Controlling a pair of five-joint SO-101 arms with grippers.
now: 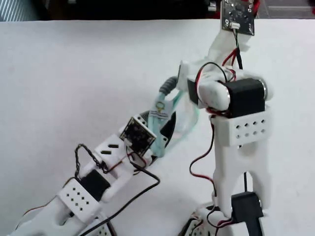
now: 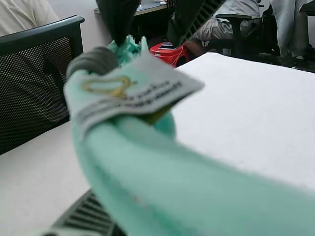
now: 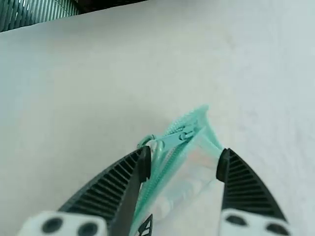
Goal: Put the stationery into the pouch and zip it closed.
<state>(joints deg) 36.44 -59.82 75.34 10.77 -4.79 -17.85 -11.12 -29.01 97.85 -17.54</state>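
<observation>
Right gripper half open, black ribbed jaws set one to each side of the pouch at its zip end; contact with the fabric impossible to tell. At the pouch's other end, under its own wrist camera, left gripper; grip not to be made out.

Around them: white table beneath both arms. Right arm upright near the front edge, red and black wires looped beside it, its motor block covering one end of the pouch from above. Beyond the table's far edge, seen from the left wrist: black mesh chair and something red low down.

Pouch near the table's middle, between the two grippers. Mint-green edging and zip, clear side wall. Zip pull just past the open jaw tips. White label with a gold outline on it, grey loop touching the label's edge. Contents not to be made out through the clear wall.
</observation>
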